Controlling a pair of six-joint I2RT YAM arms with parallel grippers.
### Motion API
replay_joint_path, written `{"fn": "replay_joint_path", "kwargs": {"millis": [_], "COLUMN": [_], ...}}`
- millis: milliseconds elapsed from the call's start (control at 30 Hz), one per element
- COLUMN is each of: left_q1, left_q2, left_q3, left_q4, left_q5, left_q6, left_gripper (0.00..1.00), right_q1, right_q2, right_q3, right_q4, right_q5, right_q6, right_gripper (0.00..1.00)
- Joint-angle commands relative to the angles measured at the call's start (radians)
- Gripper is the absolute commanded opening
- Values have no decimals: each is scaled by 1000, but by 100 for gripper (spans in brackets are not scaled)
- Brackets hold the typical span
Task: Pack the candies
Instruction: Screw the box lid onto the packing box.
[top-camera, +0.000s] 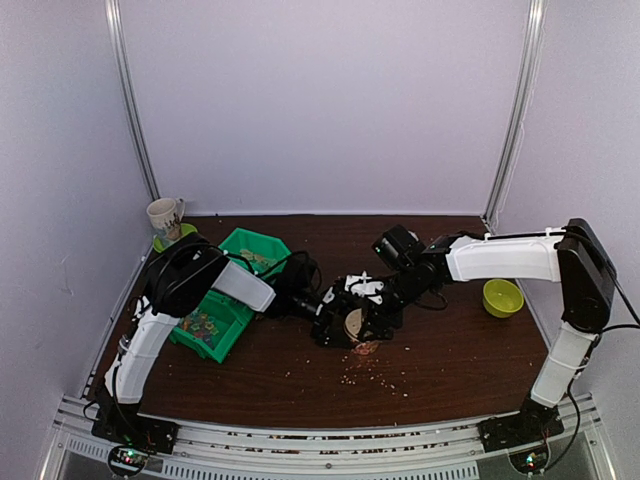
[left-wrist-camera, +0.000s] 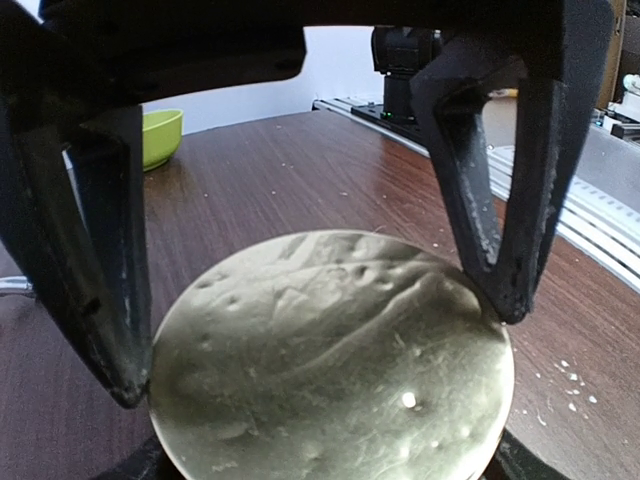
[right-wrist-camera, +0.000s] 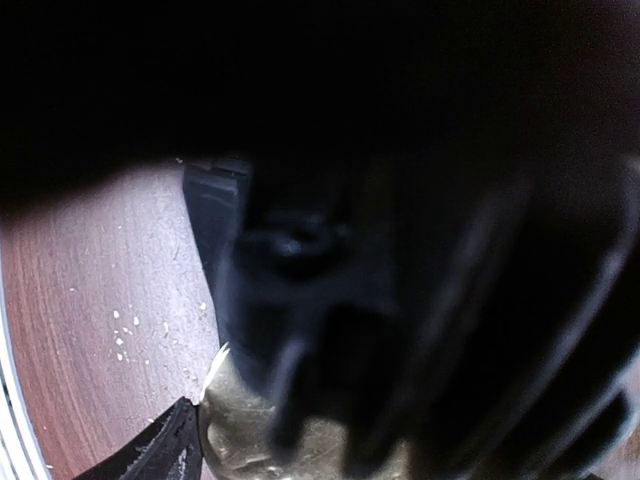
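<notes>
The candies show as a mixed-colour heap in the lower compartment of a green bin on the left. At the table's middle a round gold lid is tilted, with a reddish patch just below it. My right gripper holds this lid: in the left wrist view both black fingers press against opposite edges of the gold lid. My left gripper holds the jar below it. The right wrist view is mostly a dark blur, with only a piece of the lid showing.
A yellow-green bowl stands at the right, also visible from the left wrist as a bowl. A white mug stands at the back left. Pale crumbs are scattered on the brown table in front of the lid.
</notes>
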Motion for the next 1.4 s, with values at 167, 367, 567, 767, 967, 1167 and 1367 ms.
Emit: {"fn": "replay_joint_path", "kwargs": {"millis": [167,367,567,767,967,1167,1367], "left_q1": [-24,-24,-24,-24,-19,-14,-9], "left_q2": [90,53,53,53,55,55,70], "left_q3": [-83,-119,-117,-123,-116,-77,32], "left_q4": [-17,14,16,24,-4,-150,-503], "left_q5": [-515,-683,-760,-739,-609,-433,-264], "left_q6": [-207,-296,-328,-321,-243,-90,193], "left_gripper": [63,64,64,64,64,64,65], "right_q1": [8,13,13,13,-15,-60,-54], "right_q2": [21,74,104,82,-12,-102,-116], "right_q3": [42,105,134,141,95,47,9], "right_q4": [43,19,64,53,-4,-92,-146], "right_q5": [119,303,377,377,357,272,185], "right_q6": [284,534,687,659,486,300,46], "right_gripper": [85,86,89,93,99,100,100]}}
